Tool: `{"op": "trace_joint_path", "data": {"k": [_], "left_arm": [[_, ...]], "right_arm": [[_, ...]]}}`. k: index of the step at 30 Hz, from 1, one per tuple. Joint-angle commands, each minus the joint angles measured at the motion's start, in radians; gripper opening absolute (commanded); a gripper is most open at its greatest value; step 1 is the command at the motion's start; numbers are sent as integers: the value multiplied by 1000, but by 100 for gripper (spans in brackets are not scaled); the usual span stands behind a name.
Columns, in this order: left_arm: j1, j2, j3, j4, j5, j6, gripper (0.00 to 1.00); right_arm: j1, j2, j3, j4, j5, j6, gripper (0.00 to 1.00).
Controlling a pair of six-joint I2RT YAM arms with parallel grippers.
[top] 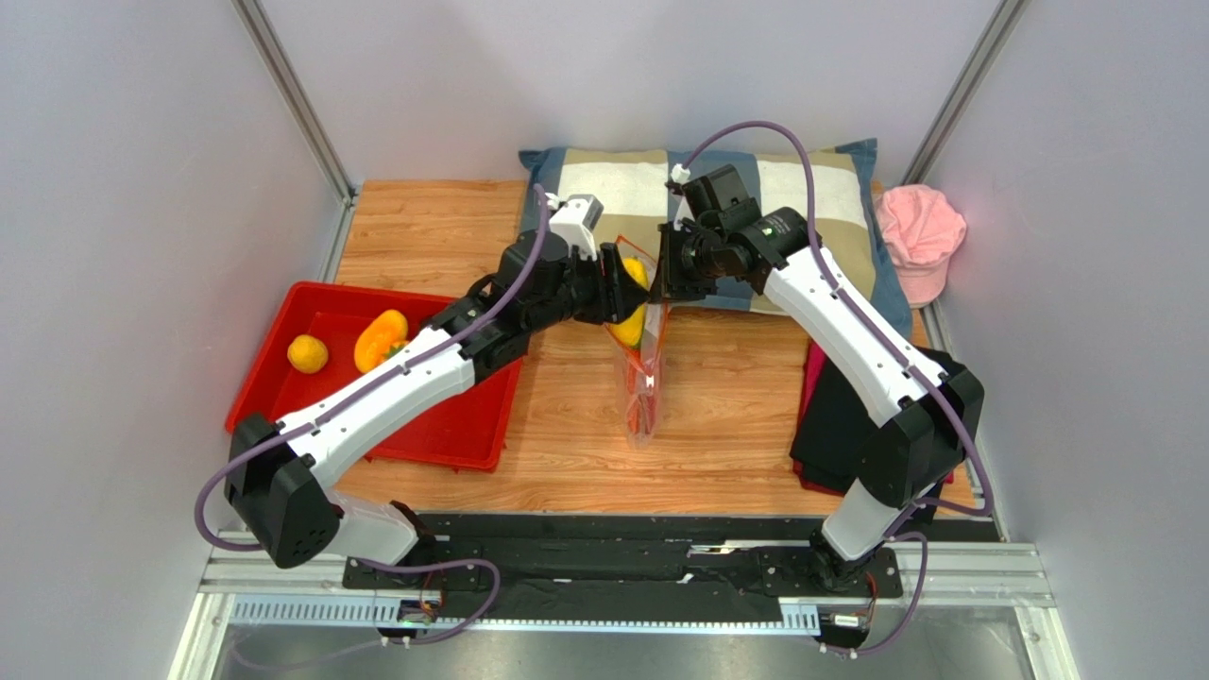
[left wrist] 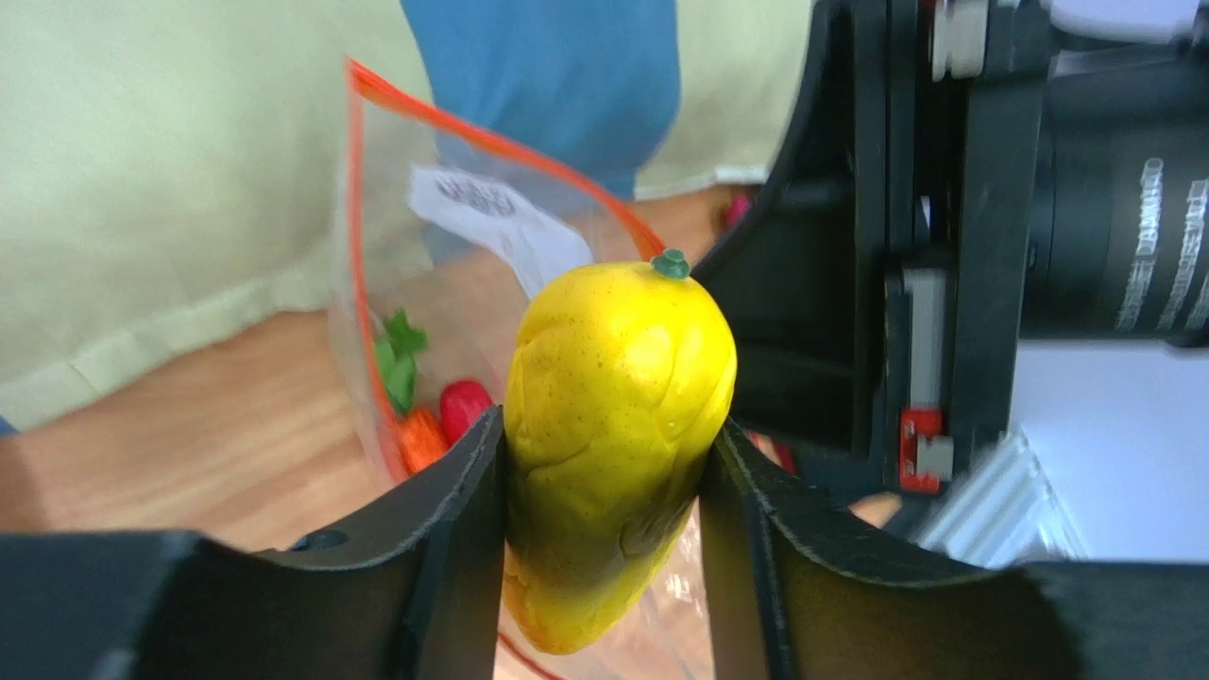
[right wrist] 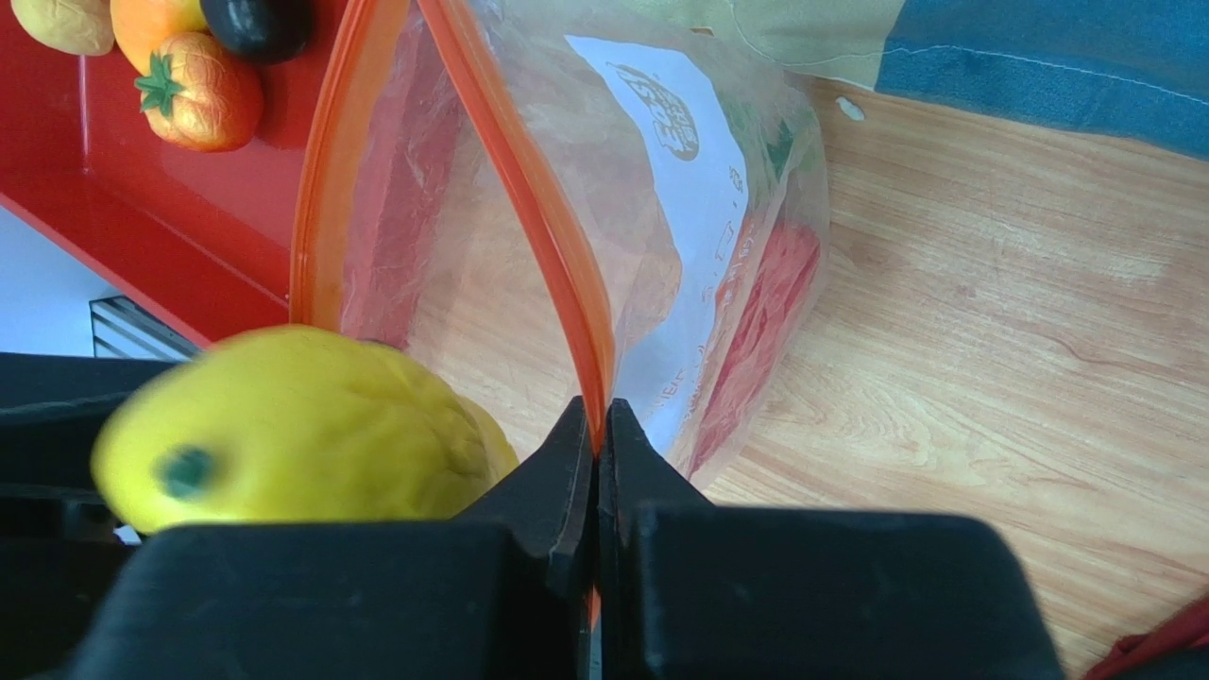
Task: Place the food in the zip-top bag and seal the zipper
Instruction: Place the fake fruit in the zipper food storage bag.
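At bag mouth, left gripper clamped on yellow fruit, right gripper pinched shut on zipper.

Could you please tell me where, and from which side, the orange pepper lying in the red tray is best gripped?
I would grip the orange pepper across its rounded middle, coming straight down from above. It lies on its side in the red tray with its green stem pointing sideways, so its flanks are exposed. The tray wall and the dark fruit close beside it would likely crowd a sideways approach.
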Motion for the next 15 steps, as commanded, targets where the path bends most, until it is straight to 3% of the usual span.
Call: {"op": "trace_joint_path", "data": {"k": [1,2,3,6,9,15], "left_arm": [[-3,-8,80,-117,169,22,61],[-3,-15,94,-138,180,28,68],[-3,-22,105,-164,185,39,80],[1,-72,158,-229,169,96,99],[41,-146,198,-293,206,157,99],[384,-249,217,-500,347,372,99]], "right_arm": [[-10,-45,10,27,13,3,0],[-10,-43,10,29,12,0,0],[-9,-42,12,29,9,-2,0],[-9,-43,14,29,9,-3,0],[-10,-55,6,29,15,-11,0],[-10,-83,-19,32,26,-26,0]]}}
